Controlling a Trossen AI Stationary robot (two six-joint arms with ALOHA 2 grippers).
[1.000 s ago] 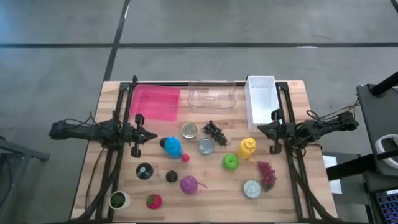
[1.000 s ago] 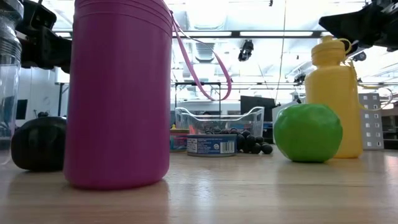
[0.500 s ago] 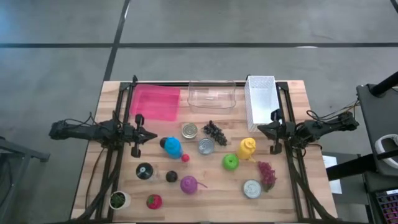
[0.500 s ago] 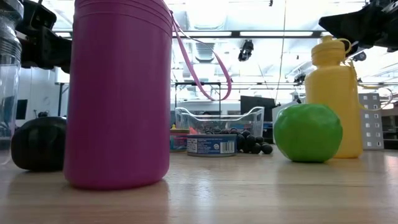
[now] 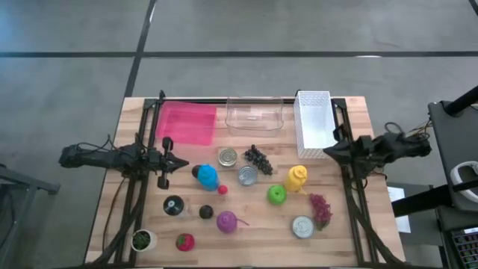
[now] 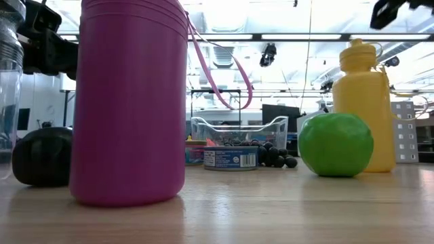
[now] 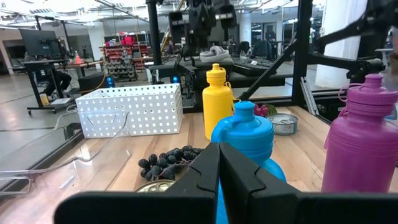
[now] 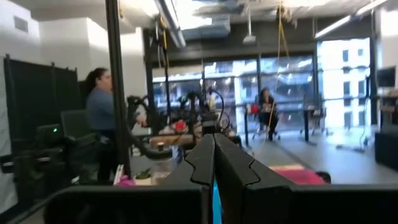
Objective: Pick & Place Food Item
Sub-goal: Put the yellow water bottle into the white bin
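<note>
Taking the yellow bottle (image 5: 296, 178) as landmark, the green apple (image 5: 276, 194) lies just beside it, toward the table's front edge, nearer the right gripper (image 5: 328, 152), whose jaws, like the left gripper (image 5: 181, 162)'s, are closed and empty.

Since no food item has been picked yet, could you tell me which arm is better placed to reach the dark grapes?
Probably the left. The left gripper, shut, is held well above the table, facing the dark grapes in its wrist view. The right gripper, also shut, is raised near the white basket.
</note>
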